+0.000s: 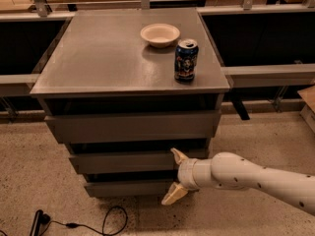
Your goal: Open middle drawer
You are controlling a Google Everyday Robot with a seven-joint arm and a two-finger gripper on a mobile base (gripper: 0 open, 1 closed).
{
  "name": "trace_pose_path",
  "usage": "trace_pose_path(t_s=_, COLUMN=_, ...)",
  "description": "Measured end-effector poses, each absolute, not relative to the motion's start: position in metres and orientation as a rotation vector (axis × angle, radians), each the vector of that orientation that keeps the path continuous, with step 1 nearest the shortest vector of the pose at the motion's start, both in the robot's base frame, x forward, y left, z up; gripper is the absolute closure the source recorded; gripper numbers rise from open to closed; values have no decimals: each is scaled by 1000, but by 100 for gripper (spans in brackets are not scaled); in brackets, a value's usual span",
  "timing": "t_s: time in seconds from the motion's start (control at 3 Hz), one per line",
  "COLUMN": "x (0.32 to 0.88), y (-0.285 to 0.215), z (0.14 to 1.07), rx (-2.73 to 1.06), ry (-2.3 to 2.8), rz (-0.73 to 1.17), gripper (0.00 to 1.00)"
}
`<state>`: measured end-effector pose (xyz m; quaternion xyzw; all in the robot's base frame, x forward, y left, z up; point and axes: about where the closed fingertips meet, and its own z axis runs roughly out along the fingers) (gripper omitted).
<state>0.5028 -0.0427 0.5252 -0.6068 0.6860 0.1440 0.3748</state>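
Note:
The middle drawer is the second of three stacked dark-grey fronts under the grey cabinet top. It looks closed, flush with the other fronts. My gripper is open in front of the drawer's right part. Its upper finger sits at the middle drawer's top edge. Its lower finger hangs in front of the bottom drawer. The white arm reaches in from the right. The top drawer front is above.
A cream bowl and a dark soda can stand on the cabinet top. A black cable lies on the speckled floor at lower left. Dark shelving flanks the cabinet on both sides.

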Motion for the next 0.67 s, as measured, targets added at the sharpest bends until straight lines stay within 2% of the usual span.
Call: trace_pose_path(t_s=0.67, x=517, y=-42, z=526, rx=-1613, ry=1722, rz=303, gripper=0)
